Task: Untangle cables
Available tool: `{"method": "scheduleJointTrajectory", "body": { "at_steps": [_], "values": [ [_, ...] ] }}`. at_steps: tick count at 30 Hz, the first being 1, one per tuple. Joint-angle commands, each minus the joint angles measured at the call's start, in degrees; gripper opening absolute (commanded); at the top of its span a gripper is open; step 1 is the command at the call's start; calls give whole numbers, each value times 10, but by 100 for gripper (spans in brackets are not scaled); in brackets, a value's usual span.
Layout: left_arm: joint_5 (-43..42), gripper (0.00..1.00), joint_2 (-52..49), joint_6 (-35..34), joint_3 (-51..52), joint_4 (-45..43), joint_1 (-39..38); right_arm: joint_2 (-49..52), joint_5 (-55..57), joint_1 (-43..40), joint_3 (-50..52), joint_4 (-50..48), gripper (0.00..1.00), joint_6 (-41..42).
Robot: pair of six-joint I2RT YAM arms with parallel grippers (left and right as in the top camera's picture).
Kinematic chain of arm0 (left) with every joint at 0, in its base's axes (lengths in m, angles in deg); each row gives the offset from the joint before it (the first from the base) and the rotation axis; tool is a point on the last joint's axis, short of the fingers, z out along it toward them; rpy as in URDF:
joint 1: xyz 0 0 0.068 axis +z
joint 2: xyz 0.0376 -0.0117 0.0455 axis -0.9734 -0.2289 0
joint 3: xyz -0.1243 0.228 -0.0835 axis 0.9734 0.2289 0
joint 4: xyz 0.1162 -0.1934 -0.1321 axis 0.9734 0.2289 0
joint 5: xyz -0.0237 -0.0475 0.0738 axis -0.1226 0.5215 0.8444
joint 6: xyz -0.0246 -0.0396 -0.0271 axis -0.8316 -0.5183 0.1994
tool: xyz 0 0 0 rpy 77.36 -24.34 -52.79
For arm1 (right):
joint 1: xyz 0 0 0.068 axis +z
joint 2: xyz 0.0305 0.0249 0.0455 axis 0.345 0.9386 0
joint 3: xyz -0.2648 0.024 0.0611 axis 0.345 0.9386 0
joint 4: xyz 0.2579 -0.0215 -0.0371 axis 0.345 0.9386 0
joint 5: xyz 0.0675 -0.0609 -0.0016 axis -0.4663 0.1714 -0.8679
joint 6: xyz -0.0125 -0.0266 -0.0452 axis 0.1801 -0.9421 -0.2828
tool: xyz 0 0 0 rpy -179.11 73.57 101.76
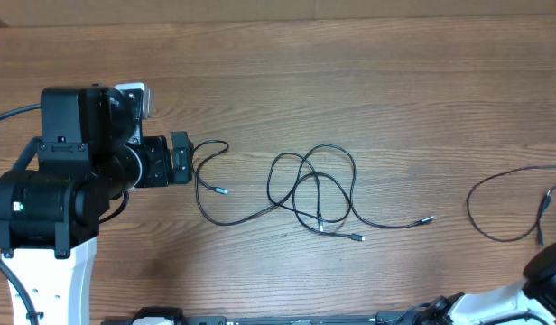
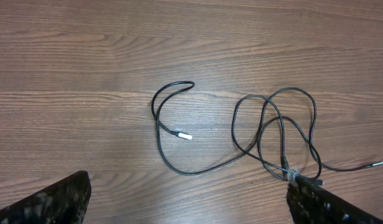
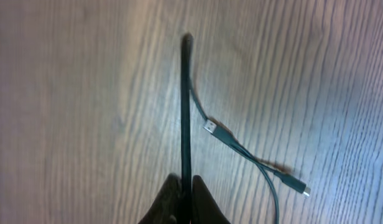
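Observation:
The cables (image 1: 314, 188) lie in the middle of the table as a loose tangle of thin black loops, with silver-tipped ends at the left and right. My left gripper (image 1: 181, 155) hovers just left of their left-hand loop. In the left wrist view this gripper (image 2: 188, 186) is open and holds nothing, and the tangle (image 2: 278, 130) lies ahead to the right, its lower strands close to the right finger (image 2: 334, 208). A separate black cable (image 1: 499, 203) curves at the far right. My right gripper (image 3: 186, 186) is shut on a black cable (image 3: 186, 112), and two plug ends (image 3: 210, 127) lie beside it.
The left arm's large black body (image 1: 61, 181) fills the left side of the table. Part of the right arm (image 1: 549, 271) shows at the bottom right corner. The surface is bare brown wood (image 1: 350, 72).

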Motion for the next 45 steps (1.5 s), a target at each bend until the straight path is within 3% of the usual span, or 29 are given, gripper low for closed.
{"method": "scheduleJointTrajectory", "body": {
  "at_steps": [1,10,12,14,15,24,30,38,45],
  "values": [
    [-6,100,-2,11,1,-2,3,-2,-6,-19,-1,-1,4,4],
    [-6,100,-2,10,1,-2,3,-2,-24,-94,-1,16,4,4],
    [-6,100,-2,11,1,-2,3,-2,-58,-120,-1,18,24,4],
    [-6,100,-2,11,1,-2,3,-2,-98,-148,-1,17,86,4],
    [-6,100,-2,11,1,-2,3,-2,-109,-155,-1,17,100,4],
    [-6,100,-2,10,1,-2,3,-2,-173,-167,-1,16,100,2],
    [-6,100,-2,10,1,-2,3,-2,-246,-143,-1,15,100,-92],
    [-6,100,-2,11,1,-2,3,-2,-275,-22,-1,33,100,-196],
    [-6,100,-2,10,1,-2,3,-2,-269,77,-1,92,100,-221]
  ]
}}
